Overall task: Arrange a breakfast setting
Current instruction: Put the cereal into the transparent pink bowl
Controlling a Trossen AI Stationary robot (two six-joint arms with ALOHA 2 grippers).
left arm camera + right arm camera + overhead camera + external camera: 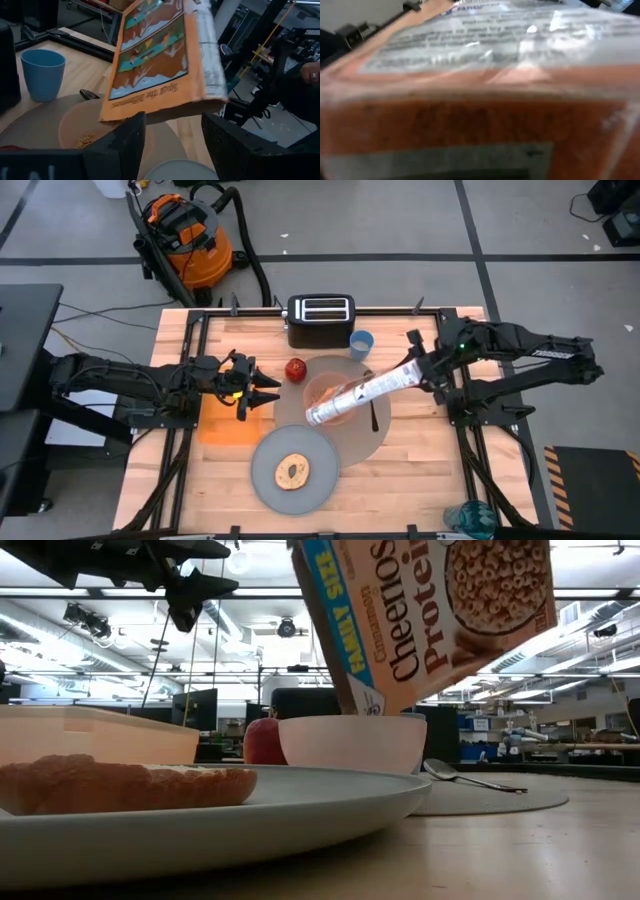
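Observation:
My right gripper (425, 370) is shut on a cereal box (365, 392), tilted with its lower end over the translucent pink bowl (318, 388) on the grey placemat (355, 435). In the low view the box's lower corner (365, 705) dips to the bowl's rim (350, 740). A few cereal rings lie in the bowl (85, 140). My left gripper (270, 392) is open and empty in the air left of the bowl. The bagel (293, 471) lies on the blue-grey plate (270, 480). The apple (296, 368) and blue cup (361, 342) are by the mat, the spoon on it. My right gripper holds the cereal box by its upper end (408, 370), coming from the table's right side. The fingers are hidden in the right wrist view, which the box (480, 100) fills. The box is lifted clear, slanting down toward the bowl.
A black toaster (320, 320) stands at the far edge. An orange tray (225, 420) lies under my left gripper. A person's hand (310, 75) shows beyond the table's right side. Bare wood lies at the near right (420, 480).

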